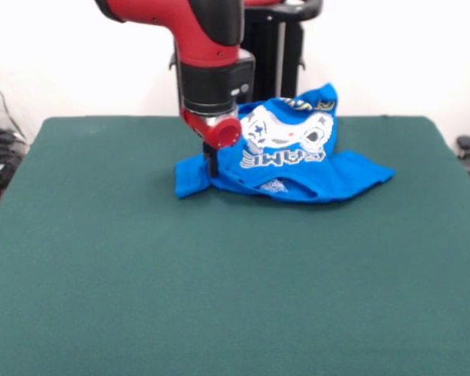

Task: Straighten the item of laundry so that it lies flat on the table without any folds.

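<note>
The near half of the table [219,298] is bare green cloth from its left edge to its right edge; nothing lies on it. Everything of interest sits toward the far edge, a little right of the middle.

Going from left to right there: the gripper [211,163] hangs from the red and black arm [211,47], which comes down from above, and its dark tip is down at the left end of the item of laundry [286,157]. The tip seems to touch or press into the blue cloth at that corner, and the fingers are closed, but whether just together or clamped on fabric I cannot tell.

To the right of the gripper the shirt is heaped up. Its printed panel with the controller and the lettering stands tilted up toward the far edge and does not lie on the felt. Below it a fold of blue runs along the table, and one flap reaches out to the right toward the right edge, lying low.

My judgement is that the task is in an early or middle stage: the shirt is still bunched, with the raised panel and several folds. What is left is to draw the cloth out and lay the printed part down flat
</note>
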